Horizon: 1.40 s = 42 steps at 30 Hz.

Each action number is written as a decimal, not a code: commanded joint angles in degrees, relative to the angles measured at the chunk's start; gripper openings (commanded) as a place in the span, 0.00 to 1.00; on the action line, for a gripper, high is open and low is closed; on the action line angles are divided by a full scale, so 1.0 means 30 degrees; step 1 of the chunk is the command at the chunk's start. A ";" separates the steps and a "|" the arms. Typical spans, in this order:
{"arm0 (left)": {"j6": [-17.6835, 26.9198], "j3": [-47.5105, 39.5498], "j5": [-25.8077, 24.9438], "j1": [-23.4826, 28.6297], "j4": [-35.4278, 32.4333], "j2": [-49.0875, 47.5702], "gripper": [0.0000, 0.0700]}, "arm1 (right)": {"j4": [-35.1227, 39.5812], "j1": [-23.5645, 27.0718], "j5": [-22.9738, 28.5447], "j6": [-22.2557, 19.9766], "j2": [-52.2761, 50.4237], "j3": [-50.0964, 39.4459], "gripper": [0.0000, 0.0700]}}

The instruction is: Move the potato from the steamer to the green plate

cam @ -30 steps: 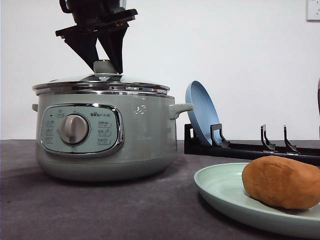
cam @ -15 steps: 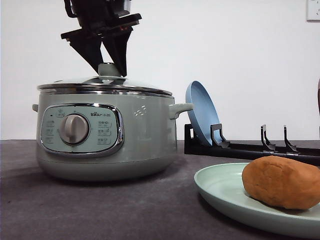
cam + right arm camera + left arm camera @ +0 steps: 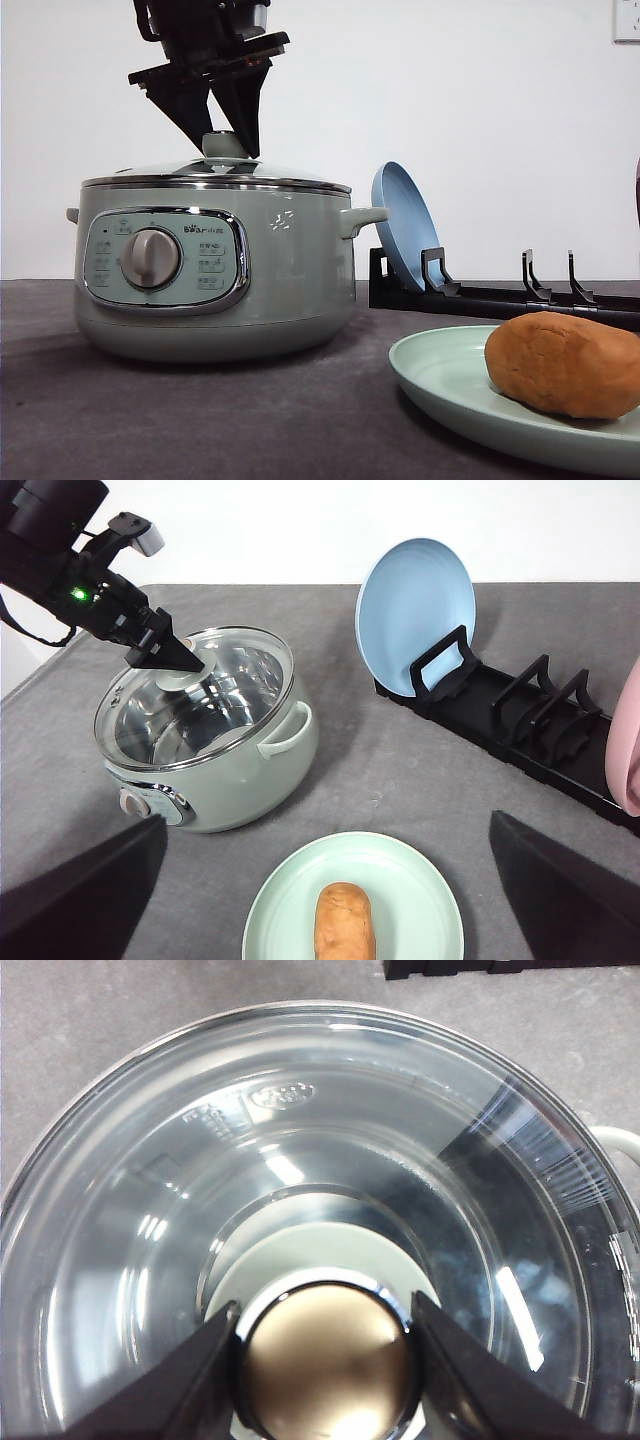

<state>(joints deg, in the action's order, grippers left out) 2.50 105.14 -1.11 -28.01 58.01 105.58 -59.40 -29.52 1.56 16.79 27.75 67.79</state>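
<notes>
Grey cloth covers the table under the steamer [image 3: 215,270], whose glass lid [image 3: 195,695] sits on its rim. The left gripper [image 3: 325,1345] clamps the lid knob [image 3: 328,1358] between its fingers, likely seating the lid, since the potato [image 3: 343,921] already lies on the green plate [image 3: 420,900]. The right gripper [image 3: 330,885] hovers wide open above that plate.

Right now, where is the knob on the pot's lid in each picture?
Front view: the lid knob sits on top of the steamer, between the left gripper's fingers.
Left wrist view: the knob is big and shiny, with a finger on each side.
Right wrist view: the knob is small, under the gripper.
Shared landmark: the glass lid.
</notes>
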 commanded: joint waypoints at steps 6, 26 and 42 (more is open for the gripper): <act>0.0273 0.0321 -0.0174 -0.0240 -0.0204 0.0714 0.61 | 0.0217 -0.0102 0.0000 -0.0112 0.0058 0.0270 0.93; -0.1019 0.0473 -0.0088 -0.0152 0.2301 -0.2832 0.97 | 0.0182 -0.0102 0.0007 -0.0800 0.0058 0.0262 0.93; -0.1121 -0.4928 -0.0070 -0.0153 0.2483 -1.2141 0.96 | -0.0370 -0.0117 -0.1665 -0.2317 0.0073 0.0262 0.93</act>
<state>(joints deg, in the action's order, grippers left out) -0.60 91.45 -1.43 -28.18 66.29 70.66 -60.82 -29.56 -3.25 10.88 27.75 67.79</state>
